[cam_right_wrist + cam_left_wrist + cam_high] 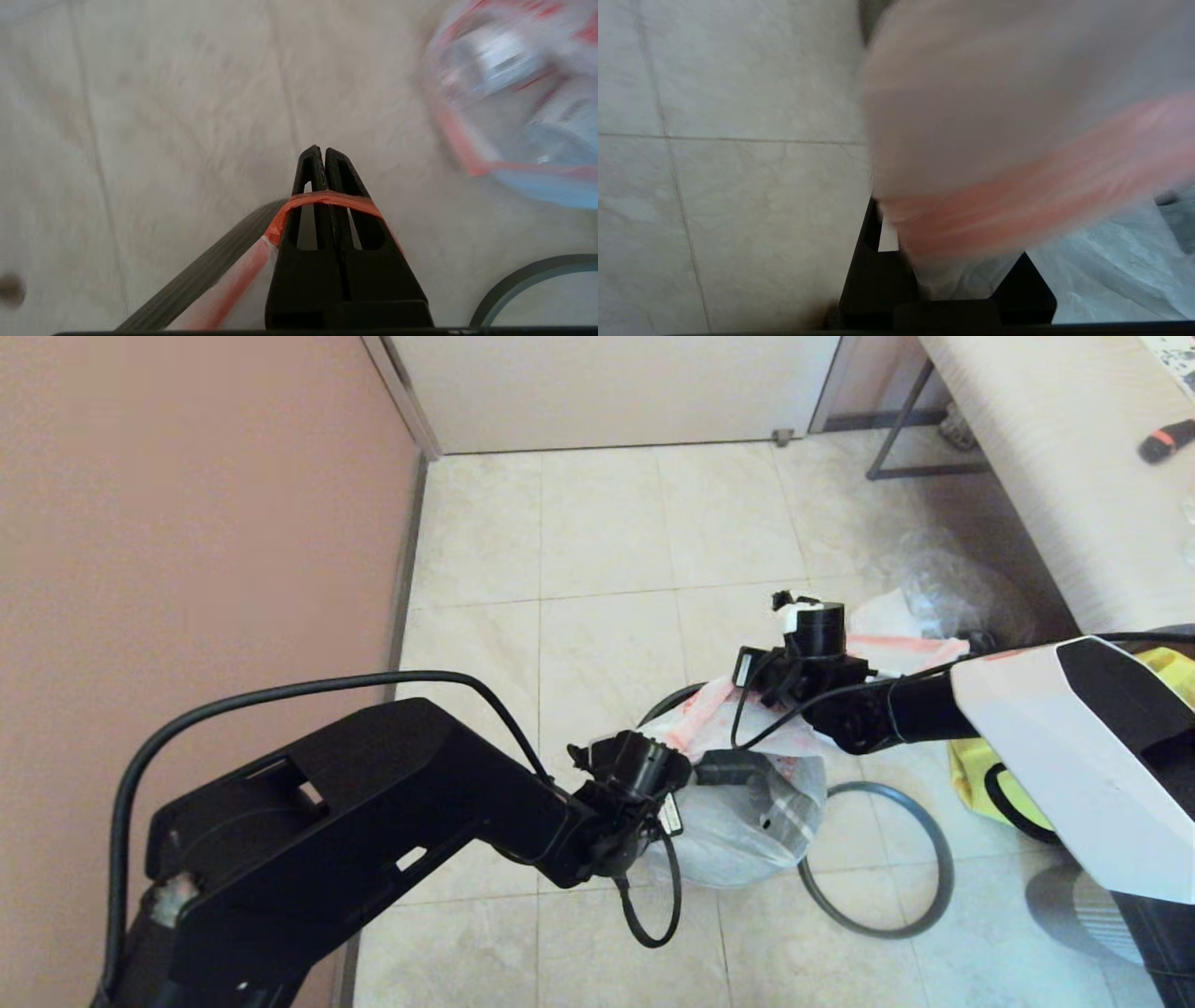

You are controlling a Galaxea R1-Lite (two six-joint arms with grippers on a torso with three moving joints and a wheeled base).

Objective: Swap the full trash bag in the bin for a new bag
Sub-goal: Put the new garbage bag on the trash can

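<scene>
Orange-red film loops over the right end effector (pixel 322 151), whose fingers are pressed together with the new bag (pixel 709 709) hooked on them to spread its mouth. Left end effector (pixel 945 280) pinches the opposite edge. Below them, the bin (pixel 667 702); beside it, the grey hoop (pixel 878 859); beyond the right end effector, the full trash bag (pixel 910 649).

Bin (pixel 747 821) on floor (pixel 597 569) in middle, new bag (pixel 738 709) draped over it. Hoop rim (pixel 920 887) on floor just right. Full trash bag (pixel 910 644) behind. Tote (pixel 976 784) far right.
</scene>
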